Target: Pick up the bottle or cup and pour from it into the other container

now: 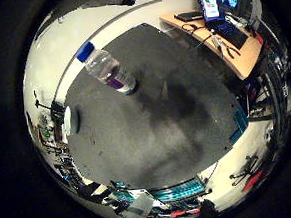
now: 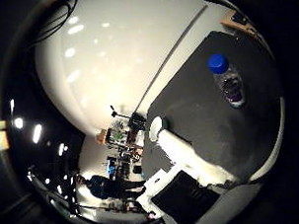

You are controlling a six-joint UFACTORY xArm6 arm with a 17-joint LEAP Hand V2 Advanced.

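A clear plastic bottle [image 1: 106, 69] with a blue cap and a purple label stands upright on the dark grey table [image 1: 162, 133], towards one corner. A white cup [image 1: 71, 120] sits near the table's edge, some way from the bottle. My right hand [image 2: 184, 187] hovers well above the table and holds nothing. One white finger [image 2: 185, 151] reaches out straight, and in the thumb side view its tip lines up with the cup. The bottle looks small in both views, so it is far from the palm.
A wooden desk [image 1: 244, 57] with a laptop [image 1: 214, 14] and lit screens stands beyond the table's far corner. Stands and clutter [image 2: 121, 135] crowd the floor past the cup's edge of the table. Teal parts [image 1: 183, 189] show at the near edge.
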